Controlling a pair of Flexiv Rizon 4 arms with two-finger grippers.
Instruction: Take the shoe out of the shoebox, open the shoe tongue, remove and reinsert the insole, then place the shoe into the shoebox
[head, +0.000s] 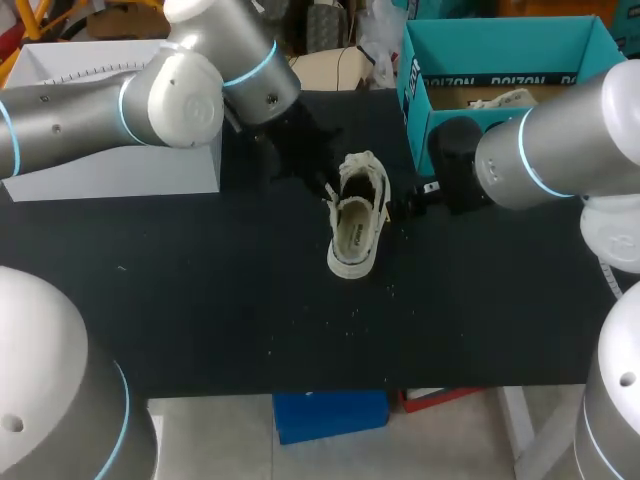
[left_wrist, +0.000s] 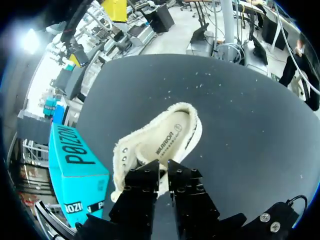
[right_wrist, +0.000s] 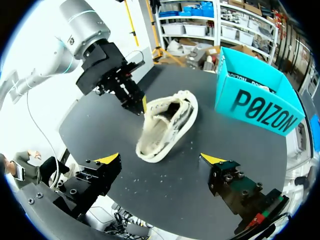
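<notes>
Lying with its opening upward on the black table (head: 200, 300), the pale shoe (head: 357, 215) sits near the open teal shoebox (head: 455, 78), off the box's front corner on the left arm's side, with its laced end nearer the box. The left gripper (head: 330, 190) meets the edge of the shoe farther from the shoebox. The right gripper (head: 420, 198) hangs between shoe and shoebox, close to the box's front wall; from above I cannot tell how its jaws stand.

From the left wrist, the left gripper (left_wrist: 160, 172) has its jaws pressed together on a thin strip of the shoe's (left_wrist: 167, 137) upper beside the eyelets. The insole shows inside. The shoebox (left_wrist: 75, 160) stands just beyond the shoe's eyelet side.

From the right wrist, the right gripper (right_wrist: 160, 159) has its jaws spread wide, its yellow fingertips (right_wrist: 107, 159) well apart and touching nothing. Ahead of it the shoe (right_wrist: 165, 125) lies near the shoebox (right_wrist: 255, 107), and the left gripper (right_wrist: 142, 104) pinches the shoe's rim on the side away from the box.
</notes>
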